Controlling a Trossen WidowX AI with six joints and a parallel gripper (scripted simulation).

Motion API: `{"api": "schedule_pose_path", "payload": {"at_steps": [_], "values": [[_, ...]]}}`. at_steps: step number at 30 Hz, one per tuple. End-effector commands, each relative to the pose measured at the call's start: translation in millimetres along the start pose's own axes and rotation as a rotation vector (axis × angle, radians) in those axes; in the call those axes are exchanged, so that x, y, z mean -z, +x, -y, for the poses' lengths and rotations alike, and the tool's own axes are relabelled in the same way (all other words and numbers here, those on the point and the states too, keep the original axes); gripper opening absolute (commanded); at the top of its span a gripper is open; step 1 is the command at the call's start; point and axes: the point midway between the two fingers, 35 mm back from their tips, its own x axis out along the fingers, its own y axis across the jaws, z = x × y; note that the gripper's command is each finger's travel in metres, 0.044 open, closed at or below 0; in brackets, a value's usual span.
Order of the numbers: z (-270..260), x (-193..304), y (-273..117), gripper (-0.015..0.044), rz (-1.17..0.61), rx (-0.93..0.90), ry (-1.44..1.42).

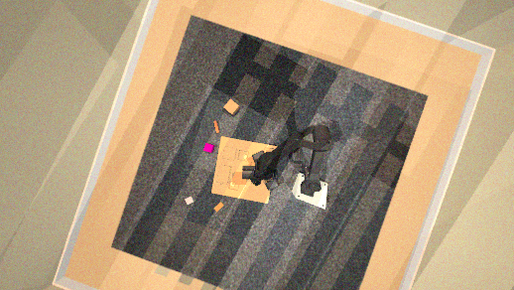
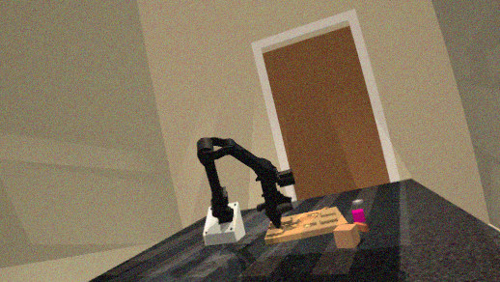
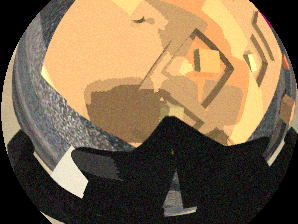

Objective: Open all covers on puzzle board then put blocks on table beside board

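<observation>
Two closed black jaws of the robot gripper [image 1: 246,172] [image 2: 278,226] [image 3: 172,120] grip nothing visible. Their tips point down at the flat tan puzzle board [image 1: 222,149] [image 2: 290,236] [image 3: 100,55]; contact is unclear.

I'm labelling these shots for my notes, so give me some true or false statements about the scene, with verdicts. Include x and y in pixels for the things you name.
The gripper [image 1: 244,172] [image 2: 278,226] [image 3: 169,120] is shut. True.

The magenta block [image 1: 208,148] [image 2: 358,215] sits on the board [image 1: 223,186] [image 2: 280,239] [image 3: 75,60]. False: it is on the table beside it.

The arm's base [image 1: 322,200] [image 2: 234,237] is black. False: it is white.

The gripper is down at the board. True.

The door [image 2: 323,106] is brown. True.
</observation>
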Motion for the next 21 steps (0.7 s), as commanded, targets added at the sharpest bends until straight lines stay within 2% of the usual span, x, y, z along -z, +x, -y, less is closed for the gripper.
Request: {"api": "schedule_pose_path", "payload": {"at_steps": [1,21], "values": [[-1.3,5.8,1.4,0.0,-0.001,0.004,-0.005],[-3.4,9.8,2.4,0.0,-0.001,0.004,0.01]]}}
